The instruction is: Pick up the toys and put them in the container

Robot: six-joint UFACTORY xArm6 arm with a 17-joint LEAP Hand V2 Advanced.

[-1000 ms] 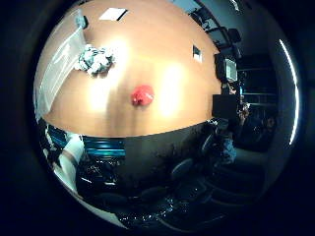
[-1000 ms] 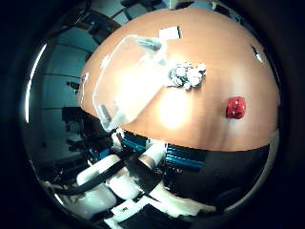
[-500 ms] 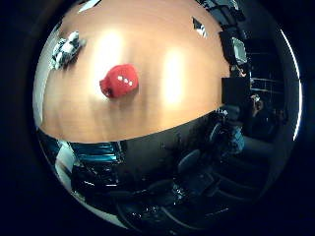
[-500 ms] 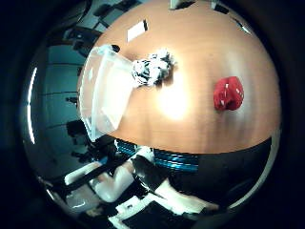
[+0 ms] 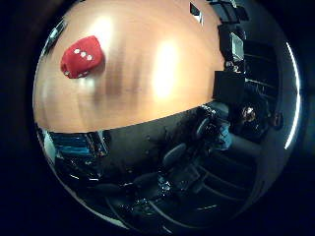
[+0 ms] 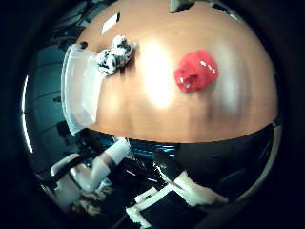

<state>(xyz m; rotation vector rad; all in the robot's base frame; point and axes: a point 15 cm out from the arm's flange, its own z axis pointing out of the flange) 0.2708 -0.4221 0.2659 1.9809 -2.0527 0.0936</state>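
A red plush die (image 5: 81, 57) with white dots is seen lying on the wooden table (image 5: 162, 103) in the little finger side view, where office chairs (image 5: 177, 152) and the dark floor beyond the table's near edge are also shown; the container is not caught in this view, and the second toy only partly, at the left edge. In the thumb side view the same red die is shown toward the middle of the tabletop, and two more things are plainly seen: a black-and-white plush toy (image 6: 115, 55) lying on the table, touching or just beside the rim of a clear plastic container (image 6: 81, 90), which is set at the table's edge, well apart from the die. A small white card (image 6: 110, 23) is seen on the far part of the table, past the plush toy. White and black parts of the robot arm (image 6: 102, 164) are visible only in the thumb side view, below the table's near edge. No fingers of the hand are shown in either view, so whether they are released, clenched or grasping cannot be told, and the die's place relative to them cannot be told either. The die is not held by anything visible; it rests free on bare wood, the black-and-white toy likewise outside the container
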